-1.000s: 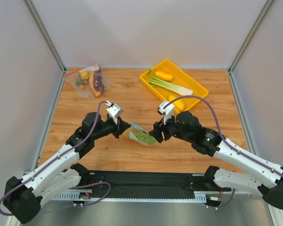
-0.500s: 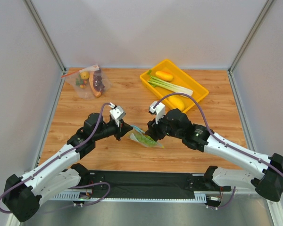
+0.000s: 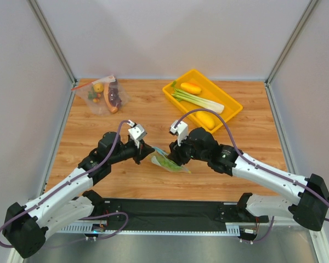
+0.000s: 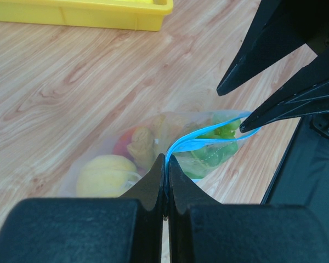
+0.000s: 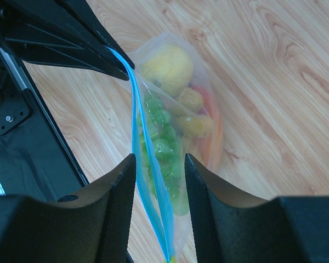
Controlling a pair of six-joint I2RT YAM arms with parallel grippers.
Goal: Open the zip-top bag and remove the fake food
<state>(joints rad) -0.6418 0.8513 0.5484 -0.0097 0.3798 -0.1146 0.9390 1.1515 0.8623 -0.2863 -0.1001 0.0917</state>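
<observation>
The zip-top bag [image 3: 165, 162] lies on the wood between my two grippers, with its light-blue zip strip [image 5: 136, 126] raised. My left gripper [image 4: 165, 160] is shut on one end of the strip [image 4: 208, 139]. My right gripper [image 5: 159, 161] is open, and its jaws straddle the strip's other end without touching it. In the top view the left gripper [image 3: 148, 151] and right gripper [image 3: 173, 158] meet over the bag. Inside the bag are the fake food pieces: a round yellow [image 5: 167, 63], a leafy green [image 5: 162, 143], a lumpy orange [image 5: 194, 124] and a red-orange fruit [image 5: 213, 137].
A yellow tray [image 3: 232, 107] at the back right holds a leek [image 3: 200, 99] and orange and yellow pieces. A second clear bag [image 3: 101, 96] with a red-orange strip lies at the back left. The black base rail [image 3: 164, 211] runs along the near edge.
My right gripper has moved left to the bag's mouth and now straddles the zip strip. My left gripper has kept its hold and shifted slightly right.
</observation>
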